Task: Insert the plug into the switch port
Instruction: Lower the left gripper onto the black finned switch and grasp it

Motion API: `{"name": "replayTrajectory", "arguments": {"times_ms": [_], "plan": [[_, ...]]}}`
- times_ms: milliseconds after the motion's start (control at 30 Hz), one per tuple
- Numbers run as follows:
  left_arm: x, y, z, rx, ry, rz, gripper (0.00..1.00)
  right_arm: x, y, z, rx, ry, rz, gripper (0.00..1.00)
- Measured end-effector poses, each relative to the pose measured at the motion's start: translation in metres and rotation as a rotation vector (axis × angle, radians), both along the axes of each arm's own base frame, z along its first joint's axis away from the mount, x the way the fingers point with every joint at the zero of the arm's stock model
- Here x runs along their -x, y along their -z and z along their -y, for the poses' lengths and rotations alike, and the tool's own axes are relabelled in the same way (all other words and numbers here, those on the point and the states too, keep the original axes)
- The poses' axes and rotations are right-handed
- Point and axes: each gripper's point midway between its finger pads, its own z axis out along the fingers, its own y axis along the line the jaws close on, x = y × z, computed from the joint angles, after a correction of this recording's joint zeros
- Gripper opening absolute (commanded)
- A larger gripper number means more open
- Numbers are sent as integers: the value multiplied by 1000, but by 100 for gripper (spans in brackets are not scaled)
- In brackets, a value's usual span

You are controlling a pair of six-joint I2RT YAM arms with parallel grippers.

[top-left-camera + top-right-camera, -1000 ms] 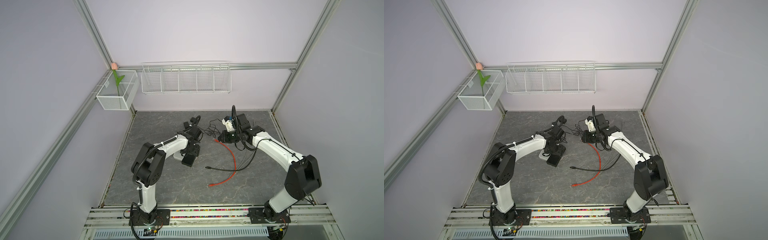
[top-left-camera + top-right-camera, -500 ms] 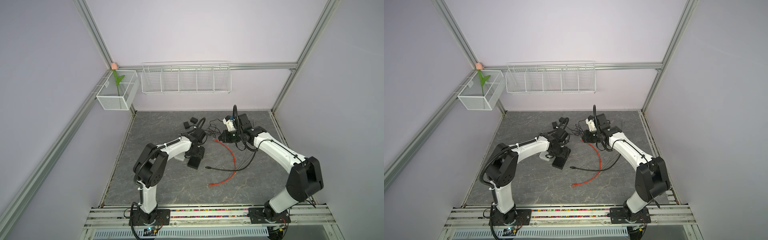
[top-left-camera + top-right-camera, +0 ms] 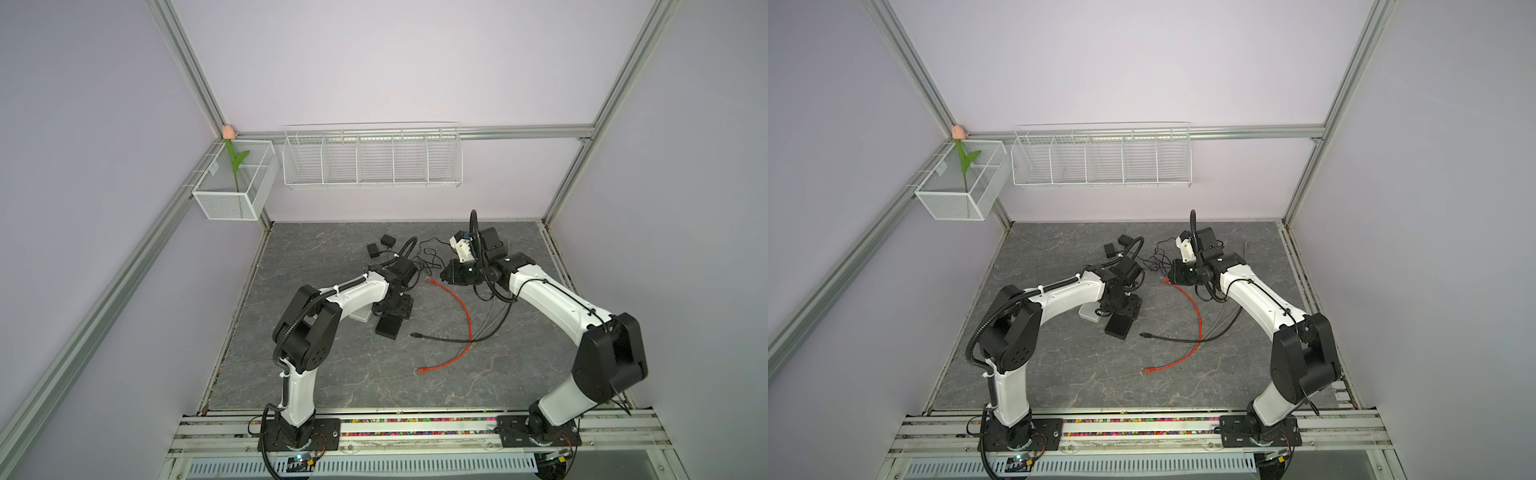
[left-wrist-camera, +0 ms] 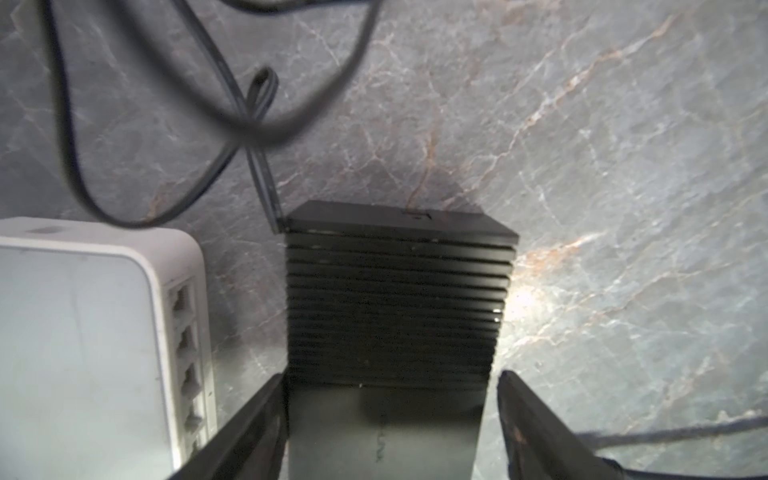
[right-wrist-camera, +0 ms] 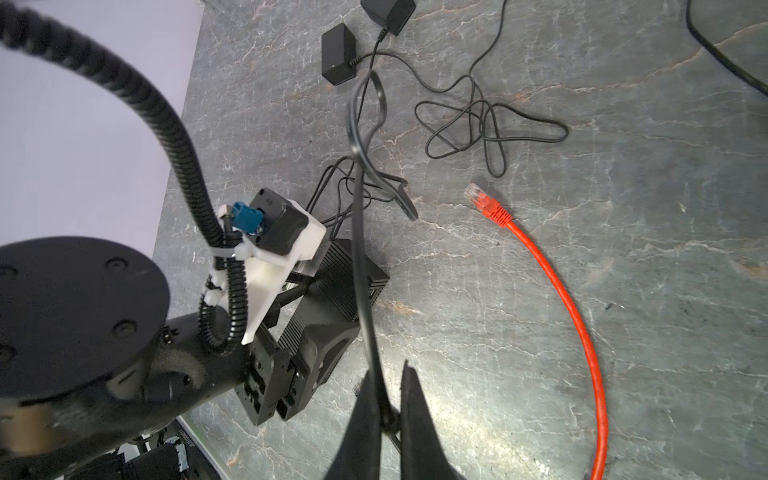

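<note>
In both top views a grey, veined, stone-look surface (image 3: 332, 374) carries a flat black ribbed plastic box (image 3: 388, 330) left of centre, its long axis running far to near. A white rounded plastic switch (image 3: 359, 319) lies just beside it on the left, half under the left arm. The left tool (image 3: 395, 311) sits over the box's far end. A red round cable (image 3: 467, 320) curves from far to near. Its clear plug (image 3: 432, 281) lies at the far end, pointing far-left, near the right tool (image 3: 451, 274).

In the left wrist view the left tool (image 4: 392, 376) is spread wide. Its black fingers (image 4: 536, 428) straddle the ribbed box, one hard beside an edge, the other with a clear gap, so the box lies loose. The white switch's row of ports (image 4: 185, 345) faces the box.

In the right wrist view the right tool (image 5: 386, 374) is clenched on a thin black cord (image 5: 359, 232). The clear plug (image 5: 476, 193) lies free on the surface, apart from both boxes.
</note>
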Motion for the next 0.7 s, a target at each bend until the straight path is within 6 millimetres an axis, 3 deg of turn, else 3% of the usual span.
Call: {"name": "replayTrajectory", "arguments": {"times_ms": [300,400,567,700], "plan": [[3,15,-5,-59,-7,-11,79,0,3,2,0,4,-2,7],[2,16,-4,-55,-9,-9,67,2,6,2,0,6,-9,7],[2,17,-3,-52,-9,-9,33,4,7,3,-2,8,-12,7],[1,17,-4,-44,-11,7,13,5,2,4,-8,7,-2,7]]}}
